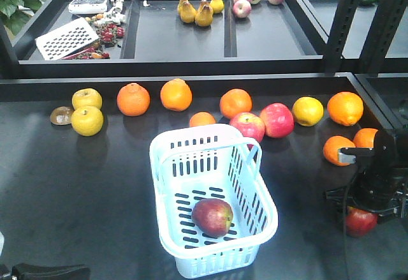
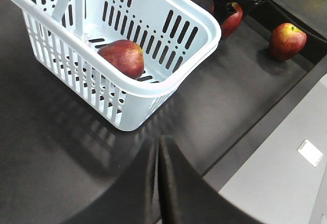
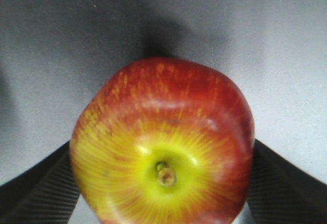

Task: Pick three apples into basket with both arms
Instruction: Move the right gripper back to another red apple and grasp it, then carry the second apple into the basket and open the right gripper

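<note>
The pale blue basket [image 1: 162, 165] stands at the middle front of the black table and holds one dark red apple [image 1: 212, 217]. In the left wrist view that apple [image 2: 122, 56] lies on the basket's [image 2: 168, 83] slotted floor. My right gripper [image 1: 373, 197] is at the front right, over a second apple [image 1: 361, 221]. In the right wrist view its jaws [image 3: 163, 183] press on both sides of this apple [image 3: 163, 142], stem end facing the camera. I cannot tell if it is lifted. A third apple [image 2: 287, 40] lies on the table beyond it. My left gripper [image 2: 159, 145] is shut and empty, in front of the basket.
Oranges [image 1: 133, 99], yellow fruits [image 1: 87, 120] and two brighter pink-red apples [image 1: 276, 119] lie in a row behind the basket. Two oranges [image 1: 336, 149] sit just behind my right gripper. Black trays at the back hold pears [image 1: 204, 13]. The table's front edge [image 2: 265, 127] runs close to my left gripper.
</note>
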You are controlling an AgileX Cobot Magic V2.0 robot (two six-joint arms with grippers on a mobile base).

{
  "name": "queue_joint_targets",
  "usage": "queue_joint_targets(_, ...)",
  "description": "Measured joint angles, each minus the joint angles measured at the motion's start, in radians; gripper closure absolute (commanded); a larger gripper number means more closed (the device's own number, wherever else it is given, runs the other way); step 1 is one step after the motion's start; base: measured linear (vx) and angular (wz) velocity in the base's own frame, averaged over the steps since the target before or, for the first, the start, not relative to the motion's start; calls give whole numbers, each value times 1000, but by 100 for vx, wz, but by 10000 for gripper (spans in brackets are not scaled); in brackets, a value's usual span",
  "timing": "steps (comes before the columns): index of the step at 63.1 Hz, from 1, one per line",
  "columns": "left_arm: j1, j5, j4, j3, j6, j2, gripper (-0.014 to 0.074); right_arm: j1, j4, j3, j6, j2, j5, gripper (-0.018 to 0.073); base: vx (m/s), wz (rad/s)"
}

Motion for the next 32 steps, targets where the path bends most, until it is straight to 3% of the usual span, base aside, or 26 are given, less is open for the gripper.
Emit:
queue_joint_targets(10, 0, 0, 0, 0, 0, 0, 603, 0, 0, 0, -23, -95, 13, 577, 0, 0)
queue_joint_targets(21, 0, 0, 0, 0, 0, 0, 603, 0, 33, 0, -81, -278, 80, 568, 0, 0)
queue_joint_targets(32, 0, 0, 0, 0, 0, 0, 603, 0, 201, 11, -216, -468, 197, 566, 0, 0)
